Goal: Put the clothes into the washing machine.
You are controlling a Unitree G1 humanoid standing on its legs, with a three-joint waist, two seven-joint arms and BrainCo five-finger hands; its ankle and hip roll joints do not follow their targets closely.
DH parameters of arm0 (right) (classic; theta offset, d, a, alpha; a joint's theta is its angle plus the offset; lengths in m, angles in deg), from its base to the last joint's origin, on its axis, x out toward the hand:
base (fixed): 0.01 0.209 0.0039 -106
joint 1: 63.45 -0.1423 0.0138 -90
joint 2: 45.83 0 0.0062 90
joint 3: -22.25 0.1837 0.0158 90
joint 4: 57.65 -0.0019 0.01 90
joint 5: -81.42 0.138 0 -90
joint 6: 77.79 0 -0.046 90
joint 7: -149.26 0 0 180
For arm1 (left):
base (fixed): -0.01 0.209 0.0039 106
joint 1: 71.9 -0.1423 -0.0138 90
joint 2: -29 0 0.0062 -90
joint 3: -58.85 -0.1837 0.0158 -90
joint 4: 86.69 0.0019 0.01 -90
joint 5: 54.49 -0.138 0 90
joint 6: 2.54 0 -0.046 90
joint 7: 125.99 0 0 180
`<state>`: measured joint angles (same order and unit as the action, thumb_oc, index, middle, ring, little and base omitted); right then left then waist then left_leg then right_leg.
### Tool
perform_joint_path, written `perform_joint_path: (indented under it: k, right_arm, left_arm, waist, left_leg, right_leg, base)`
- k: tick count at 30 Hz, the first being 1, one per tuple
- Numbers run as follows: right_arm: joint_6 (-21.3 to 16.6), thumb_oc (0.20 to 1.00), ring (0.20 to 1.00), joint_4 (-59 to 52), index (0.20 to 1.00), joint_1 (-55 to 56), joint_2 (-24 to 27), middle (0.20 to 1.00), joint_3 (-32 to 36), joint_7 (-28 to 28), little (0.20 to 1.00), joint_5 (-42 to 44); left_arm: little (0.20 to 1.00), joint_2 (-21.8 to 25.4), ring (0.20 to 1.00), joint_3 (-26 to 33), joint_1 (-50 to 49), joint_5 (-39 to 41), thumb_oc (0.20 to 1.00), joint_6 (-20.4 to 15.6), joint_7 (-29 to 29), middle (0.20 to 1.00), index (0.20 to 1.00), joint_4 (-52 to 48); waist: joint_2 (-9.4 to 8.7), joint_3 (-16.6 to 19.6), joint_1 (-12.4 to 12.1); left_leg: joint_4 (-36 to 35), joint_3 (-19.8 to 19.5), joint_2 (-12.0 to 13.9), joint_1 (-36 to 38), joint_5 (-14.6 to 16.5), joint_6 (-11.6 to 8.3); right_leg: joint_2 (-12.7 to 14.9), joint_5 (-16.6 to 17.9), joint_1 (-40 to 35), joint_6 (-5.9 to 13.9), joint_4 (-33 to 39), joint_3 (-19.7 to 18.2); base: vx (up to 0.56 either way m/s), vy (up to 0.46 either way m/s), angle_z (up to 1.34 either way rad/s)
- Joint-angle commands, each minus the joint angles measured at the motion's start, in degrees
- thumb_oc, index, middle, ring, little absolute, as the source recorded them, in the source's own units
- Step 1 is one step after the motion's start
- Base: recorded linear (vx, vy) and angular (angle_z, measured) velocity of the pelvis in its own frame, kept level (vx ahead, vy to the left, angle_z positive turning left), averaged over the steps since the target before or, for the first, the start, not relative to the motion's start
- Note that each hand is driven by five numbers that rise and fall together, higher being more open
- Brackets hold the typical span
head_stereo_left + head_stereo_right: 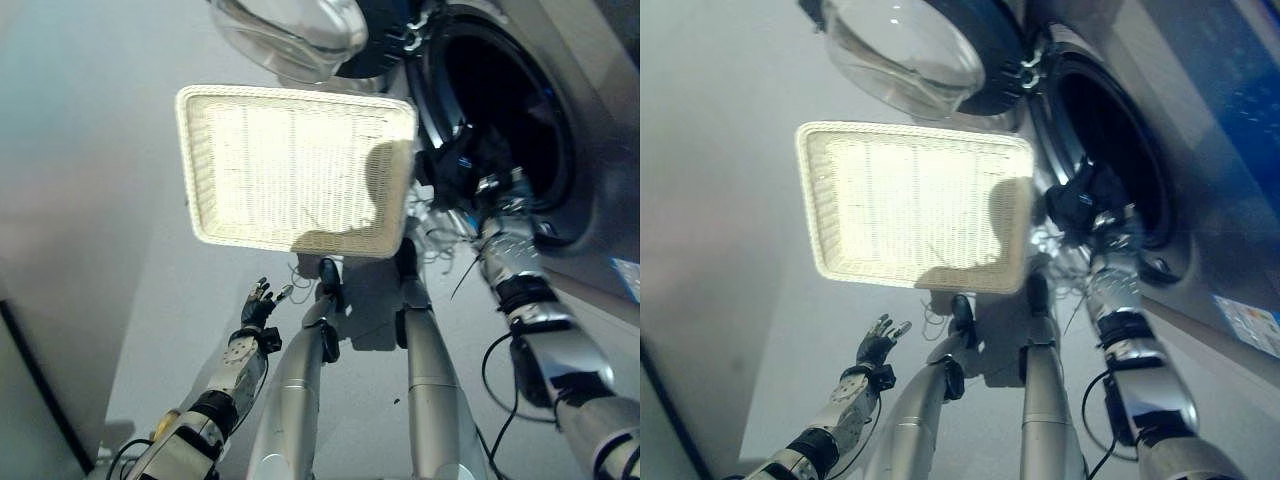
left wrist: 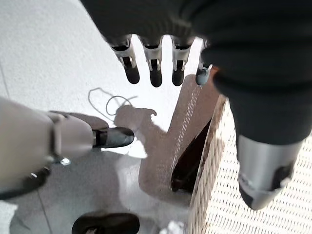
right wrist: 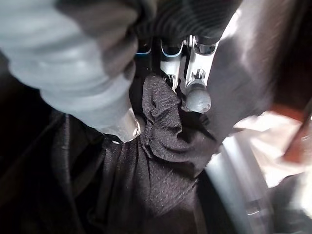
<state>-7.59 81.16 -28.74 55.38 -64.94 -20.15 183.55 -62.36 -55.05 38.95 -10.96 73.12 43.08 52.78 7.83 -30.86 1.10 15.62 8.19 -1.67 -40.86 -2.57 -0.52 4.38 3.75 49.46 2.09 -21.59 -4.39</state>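
Note:
A dark garment (image 3: 165, 146) hangs bunched at the rim of the washing machine's open drum (image 1: 510, 90). My right hand (image 1: 495, 190) is at that rim, its fingers (image 3: 197, 92) and thumb curled on the cloth. The white wicker basket (image 1: 190, 150) is raised above the floor left of the machine, and I see no clothes in it. My left hand (image 1: 258, 303) hovers low above the floor, near the basket's near left corner, fingers (image 2: 155, 68) straight and holding nothing.
The machine's round glass door (image 1: 290, 30) stands swung open beyond the basket's far edge. The machine's grey front panel (image 1: 590, 150) fills the right side. Pale floor (image 1: 90, 200) stretches to the left of the basket.

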Motion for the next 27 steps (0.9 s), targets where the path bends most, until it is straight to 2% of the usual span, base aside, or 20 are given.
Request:
perform_joint_path:
  k: [1, 2, 3, 4, 5, 6, 7, 8, 9, 11, 14, 15, 16, 19, 20, 22, 24, 25, 26, 27]
  right_arm:
    - [-5.7, 0.200, 0.200, -3.1, 0.200, -4.6, 8.7, 0.200, 0.6, -1.0, 0.200, 1.6]
    - [-7.0, 0.200, 0.200, -3.3, 0.200, -5.6, 9.6, 0.200, 0.4, -1.1, 0.200, 2.0]
    - [-12.1, 0.200, 0.200, -4.1, 0.200, -7.4, 11.3, 0.200, 0.5, -3.6, 0.200, 4.5]
    - [-14.6, 0.200, 0.200, -4.6, 0.200, -7.9, 12.0, 0.200, 0.7, -4.6, 0.200, 5.2]
    - [-20.0, 0.200, 0.200, -6.2, 0.200, -8.4, 13.1, 0.200, 1.7, -4.6, 0.200, 2.9]
    - [-27.1, 0.200, 0.200, -7.2, 0.200, -8.9, 14.8, 0.200, 2.0, 2.4, 0.200, -5.8]
    - [-29.7, 0.200, 0.200, -7.6, 0.200, -9.2, 15.3, 0.200, 2.0, 6.0, 0.200, -9.5]
    - [-37.2, 0.200, 0.200, -10.1, 0.200, -11.9, 17.3, 0.200, 1.5, 16.9, 0.200, -18.8]
    - [-41.4, 0.200, 0.200, -9.4, 0.200, -13.3, 18.7, 0.200, 1.6, 25.4, 0.200, -27.5]
    - [-46.3, 0.200, 0.200, -8.6, 0.200, -14.8, 22.6, 0.200, 2.1, 45.8, 0.200, -48.5]
    - [-43.8, 0.200, 0.200, -13.0, 0.200, -13.2, 25.2, 0.200, 2.7, 77.6, 0.200, -74.5]
    - [-43.6, 0.200, 0.200, -12.7, 0.200, -12.0, 25.8, 0.200, 3.7, 81.9, 0.200, -75.4]
    - [-45.9, 0.200, 0.200, -10.2, 0.200, -10.0, 26.6, 0.200, 5.0, 81.9, 0.200, -68.7]
    - [-49.3, 0.200, 0.200, -6.8, 0.200, -8.1, 25.7, 0.200, 5.8, 80.1, 0.200, -55.7]
    - [-51.2, 0.200, 0.200, -5.6, 0.200, -6.8, 24.6, 0.200, 6.3, 77.8, 0.200, -46.1]
    - [-51.2, 0.200, 0.200, -6.5, 0.200, -5.1, 22.6, 0.200, 7.2, 63.6, 0.200, -24.6]
    - [-45.4, 0.200, 0.200, -6.0, 0.200, -3.4, 21.0, 0.200, 7.9, 41.6, 0.200, -0.8]
    - [-43.8, 0.200, 0.200, -5.1, 0.200, -3.0, 20.9, 0.200, 8.1, 35.6, 0.200, 5.2]
    - [-35.6, 1.000, 1.000, -6.3, 1.000, -1.5, 18.0, 1.000, 9.3, 27.7, 1.000, 10.9]
    - [-33.7, 1.000, 1.000, -8.2, 1.000, -1.1, 16.4, 1.000, 9.5, 26.6, 1.000, 10.9]
  left_arm:
    - [1.000, 0.7, 1.000, -0.7, -3.6, -0.2, 1.000, -0.5, 0.8, 1.000, 1.000, -2.6]
    - [1.000, 1.0, 1.000, -0.7, -4.1, -0.3, 1.000, -0.5, 1.1, 1.000, 1.000, -3.0]
    - [1.000, 1.5, 1.000, -0.6, -4.9, -0.5, 1.000, -0.3, 1.5, 1.000, 1.000, -3.8]
    - [1.000, 1.7, 1.000, -0.6, -5.3, -0.6, 1.000, -0.3, 1.7, 1.000, 1.000, -4.1]
    - [1.000, 2.0, 1.000, -0.8, -6.0, -0.8, 1.000, -0.3, 1.7, 1.000, 1.000, -4.8]
    - [1.000, 2.7, 1.000, -0.8, -6.3, -0.9, 1.000, 0.2, 1.8, 1.000, 1.000, -5.9]
    - [1.000, 2.9, 1.000, -0.8, -6.4, -0.8, 1.000, 0.3, 1.9, 1.000, 1.000, -6.2]
    - [1.000, 3.4, 1.000, -1.2, -7.0, -0.1, 1.000, 0.3, 2.1, 1.000, 1.000, -7.2]
    - [1.000, 3.3, 1.000, -1.1, -7.3, 0.0, 1.000, 0.0, 2.6, 1.000, 1.000, -7.3]
    - [1.000, 3.3, 1.000, -1.6, -7.7, 0.7, 1.000, -0.3, 3.0, 1.000, 1.000, -7.7]
    - [1.000, 3.4, 1.000, -1.8, -8.2, 2.1, 1.000, 0.0, 3.1, 1.000, 1.000, -9.0]
    - [1.000, 3.5, 1.000, -1.5, -8.5, 2.2, 1.000, -0.1, 3.8, 1.000, 1.000, -9.0]
    - [1.000, 3.8, 1.000, -1.8, -8.6, 2.7, 1.000, -0.3, 4.5, 1.000, 1.000, -9.0]
    - [1.000, 4.3, 1.000, -2.4, -8.4, 3.0, 1.000, -0.2, 5.0, 1.000, 1.000, -9.4]
    - [1.000, 4.6, 1.000, -2.4, -8.4, 3.0, 1.000, 0.0, 5.3, 1.000, 1.000, -9.6]
    - [1.000, 5.2, 1.000, -2.7, -8.3, 3.3, 1.000, 0.6, 5.1, 1.000, 1.000, -10.2]
    - [1.000, 6.0, 1.000, -2.9, -7.8, 3.5, 1.000, 1.7, 4.9, 1.000, 1.000, -10.7]
    - [1.000, 6.1, 1.000, -2.9, -7.7, 3.5, 1.000, 1.8, 4.8, 1.000, 1.000, -10.7]
    - [1.000, 6.2, 1.000, -2.7, -7.0, 3.5, 1.000, 2.5, 5.0, 1.000, 1.000, -10.3]
    - [1.000, 6.2, 1.000, -2.5, -6.7, 3.4, 1.000, 2.6, 5.0, 1.000, 1.000, -9.9]
  waist:
    - [5.78, 1.1, 0.7]
    - [5.93, 1.1, 0.5]
    - [6.19, 1.1, 0.3]
    - [6.26, 1.1, 0.3]
    - [6.29, 1.1, 0.4]
    - [6.22, 1.1, 0.5]
    - [6.21, 1.1, 0.5]
    - [6.40, 1.1, 0.6]
    - [6.72, 1.1, 0.7]
    - [6.93, 1.1, 1.1]
    - [7.06, 1.1, 1.6]
    - [7.11, 1.1, 1.8]
    - [7.14, 1.1, 1.9]
    - [7.34, 1.1, 1.6]
    - [7.52, 1.1, 1.5]
    - [7.62, 1.1, 1.3]
    - [7.68, 1.1, 1.0]
    - [7.62, 1.1, 1.0]
    - [7.79, 1.1, 0.9]
    - [7.80, 1.1, 0.9]
  left_leg:
    - [4.7, -2.6, -2.7, -1.9, 3.9, -1.73]
    - [4.9, -2.6, -2.6, -2.0, 4.0, -1.78]
    - [5.2, -2.6, -2.3, -2.0, 4.2, -1.79]
    - [5.4, -2.6, -2.2, -2.1, 4.3, -1.76]
    - [5.5, -2.9, -2.1, -2.2, 4.3, -1.71]
    - [5.6, -3.1, -2.1, -2.3, 4.4, -1.74]
    - [5.7, -3.1, -2.1, -2.3, 4.3, -1.74]
    - [5.3, -2.9, -2.0, -2.2, 3.8, -1.88]
    - [4.7, -2.8, -1.9, -2.0, 3.5, -2.00]
    - [4.4, -2.6, -1.8, -1.8, 3.4, -2.27]
    - [5.2, -2.3, -1.4, -2.1, 3.7, -2.59]
    - [5.5, -2.1, -1.2, -2.2, 3.8, -2.68]
    - [5.7, -1.9, -1.1, -2.4, 3.9, -2.78]
    - [5.7, -1.9, -1.1, -2.5, 3.8, -2.94]
    - [5.6, -1.7, -1.1, -2.6, 3.6, -2.91]
    - [5.4, -1.8, -1.0, -2.7, 3.4, -2.83]
    - [5.0, -1.7, -0.7, -2.8, 3.1, -2.70]
    - [5.0, -1.7, -0.7, -2.8, 3.1, -2.71]
    - [5.0, -1.7, -0.7, -2.9, 2.9, -2.80]
    - [4.9, -1.7, -0.7, -3.0, 2.8, -2.70]
  right_leg:
    - [-2.6, -8.8, 0.8, -1.51, -6.9, 7.7]
    - [-2.5, -9.1, 0.9, -1.58, -7.3, 7.8]
    - [-2.6, -9.7, 1.2, -1.72, -8.1, 8.1]
    - [-2.6, -10.0, 1.4, -1.72, -8.6, 8.1]
    - [-2.8, -10.3, 1.5, -1.66, -9.2, 8.1]
    - [-3.0, -10.4, 1.6, -1.61, -9.5, 8.1]
    - [-3.0, -10.4, 1.6, -1.62, -9.5, 8.1]
    - [-3.2, -10.1, 1.8, -1.72, -9.3, 8.2]
    - [-3.3, -10.1, 1.8, -1.71, -9.0, 8.1]
    - [-3.2, -10.0, 1.8, -1.67, -8.6, 7.9]
    - [-2.7, -10.0, 2.3, -1.58, -9.0, 7.8]
    - [-2.5, -10.2, 2.3, -1.55, -9.2, 7.8]
    - [-2.3, -10.2, 2.5, -1.52, -9.3, 7.7]
    - [-1.8, -10.1, 2.4, -1.36, -9.1, 7.9]
    - [-1.7, -10.0, 2.3, -1.33, -9.0, 8.1]
    - [-1.6, -9.9, 2.2, -1.36, -8.8, 8.1]
    - [-1.6, -9.9, 2.1, -1.54, -8.7, 8.3]
    - [-1.6, -9.9, 2.2, -1.55, -8.9, 8.3]
    - [-1.8, -10.2, 2.2, -1.68, -9.2, 8.1]
    - [-2.1, -10.3, 2.3, -1.79, -9.4, 8.1]
  base:
    - [0.05, -0.082, 0.13]
    - [0.05, -0.085, 0.12]
    - [0.05, -0.070, 0.10]
    - [0.05, -0.107, 0.06]
    - [0.05, -0.115, 0.01]
    - [0.04, -0.111, 0.03]
    - [0.05, -0.049, 0.08]
    - [0.03, 0.020, 0.08]
    - [0.03, 0.058, 0.01]
    - [0.02, 0.072, -0.09]
    - [0.04, 0.076, -0.17]
    - [0.03, 0.041, -0.18]
    - [0.02, 0.015, -0.14]
    - [0.00, -0.018, -0.14]
    - [0.00, -0.033, -0.01]
    - [0.00, -0.054, 0.08]
    - [-0.01, -0.055, 0.18]
    - [-0.01, -0.040, 0.19]
    - [-0.01, -0.038, 0.18]
    - [-0.02, -0.053, 0.17]
